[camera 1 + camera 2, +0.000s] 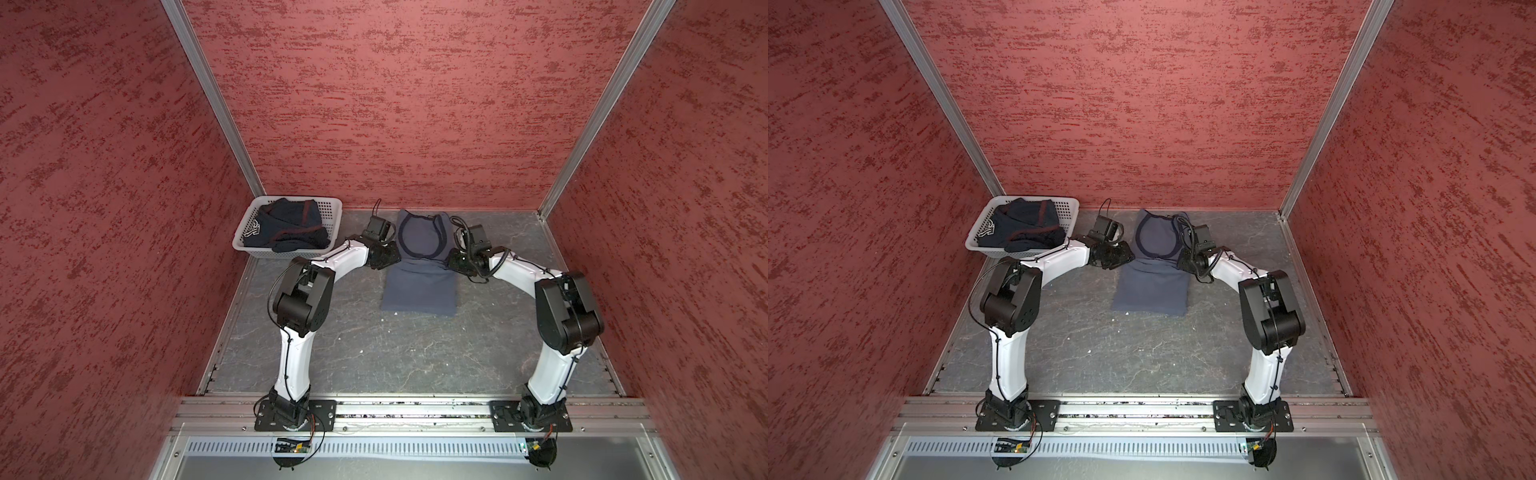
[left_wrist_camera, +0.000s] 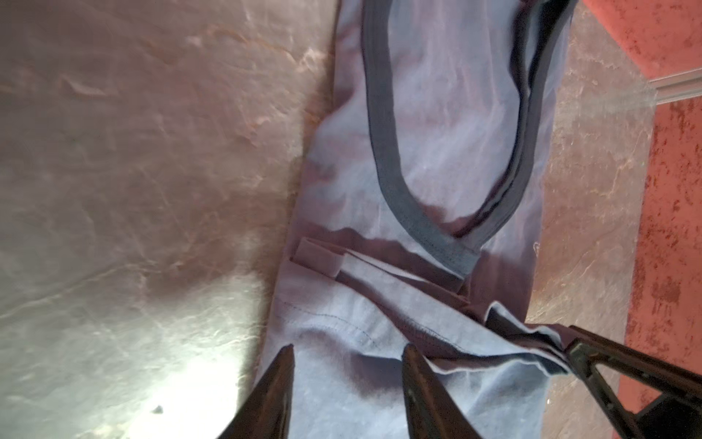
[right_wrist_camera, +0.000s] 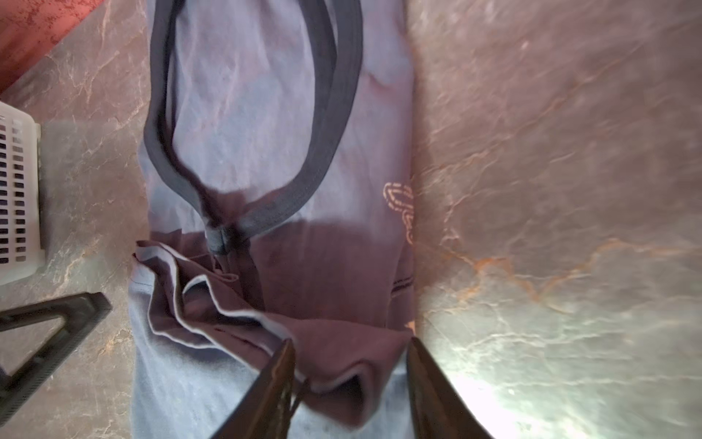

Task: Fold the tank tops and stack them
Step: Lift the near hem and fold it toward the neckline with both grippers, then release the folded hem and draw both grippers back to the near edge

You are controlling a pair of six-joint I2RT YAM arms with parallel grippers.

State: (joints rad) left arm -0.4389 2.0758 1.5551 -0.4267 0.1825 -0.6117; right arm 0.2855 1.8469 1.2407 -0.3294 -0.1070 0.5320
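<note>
The slate-blue tank top (image 1: 419, 286) (image 1: 1152, 291) lies flat at the back middle of the table. Its hem is folded up to just below the navy-trimmed neck loop (image 2: 383, 159) (image 3: 326, 152). My left gripper (image 1: 390, 257) (image 2: 349, 347) is open over the fold's left end, with cloth lying loose under its fingers. My right gripper (image 1: 455, 262) (image 3: 351, 340) is open at the right end, and a slack bunch of the folded edge sits between its spread fingers. The dark navy tank top (image 1: 286, 226) (image 1: 1021, 228) with maroon trim lies crumpled in the basket.
The white perforated basket (image 1: 282, 251) (image 1: 1000, 250) (image 3: 19, 190) stands at the back left, close to my left arm's elbow. Red walls close in the grey marbled table (image 1: 374, 353) on three sides. A metal rail runs along the front edge.
</note>
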